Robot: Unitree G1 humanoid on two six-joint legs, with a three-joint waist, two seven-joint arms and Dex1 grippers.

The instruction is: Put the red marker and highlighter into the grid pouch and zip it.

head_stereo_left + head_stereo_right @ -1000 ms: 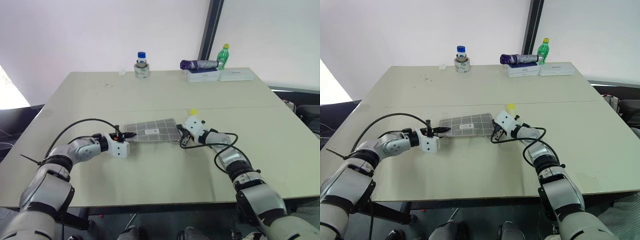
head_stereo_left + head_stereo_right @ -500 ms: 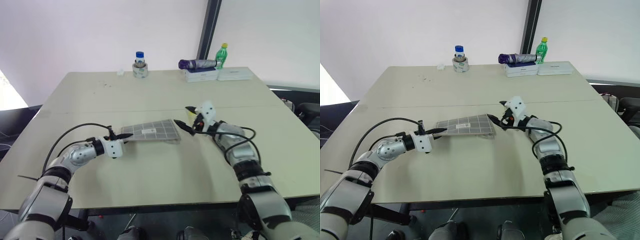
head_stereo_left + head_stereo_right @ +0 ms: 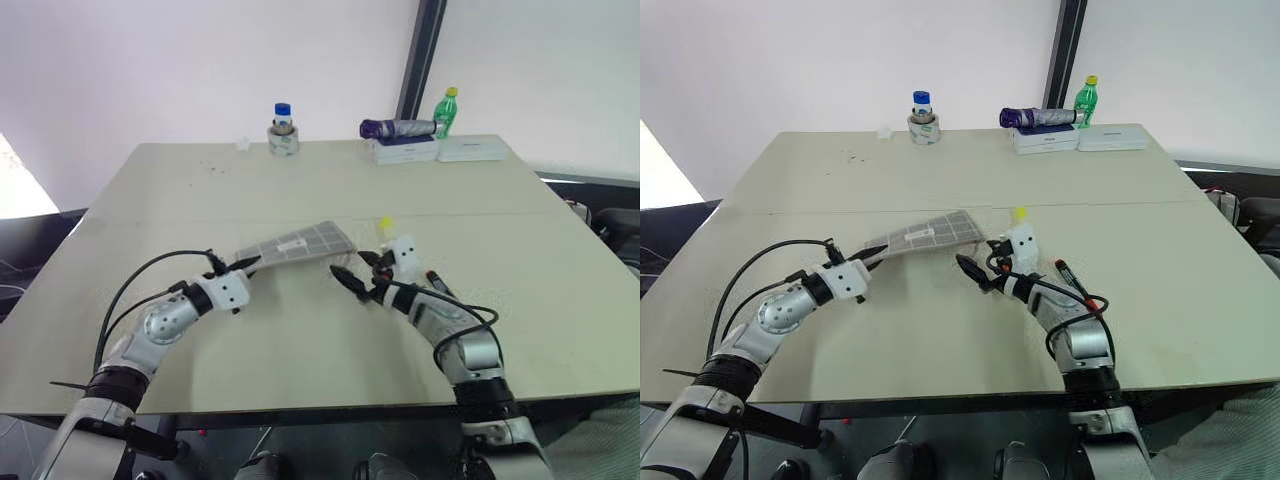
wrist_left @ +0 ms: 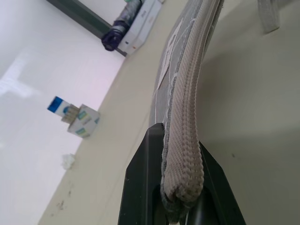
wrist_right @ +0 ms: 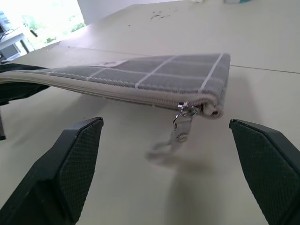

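Observation:
The grid pouch (image 3: 300,243), grey with white lines, hangs tilted just above the table. My left gripper (image 3: 243,266) is shut on its left end, and the left wrist view shows the black fingers (image 4: 145,178) clamped on the pouch's edge (image 4: 183,140). My right gripper (image 3: 352,279) is open just short of the pouch's right end. In the right wrist view its fingers (image 5: 75,159) stand wide apart, facing the shut zipper and its pull (image 5: 183,124). The highlighter's yellow cap (image 3: 386,224) peeks out behind my right hand. The red marker (image 3: 1072,277) lies on the table beside my right forearm.
At the table's far edge stand a blue-capped jar on a tape roll (image 3: 283,130), a purple folded umbrella (image 3: 398,128) on white boxes (image 3: 405,151) and a green bottle (image 3: 447,110). A small white scrap (image 3: 242,146) lies near the jar.
My right gripper let go of the pouch's right end, opened and drew back toward me. My left gripper lifted the pouch's left end off the table.

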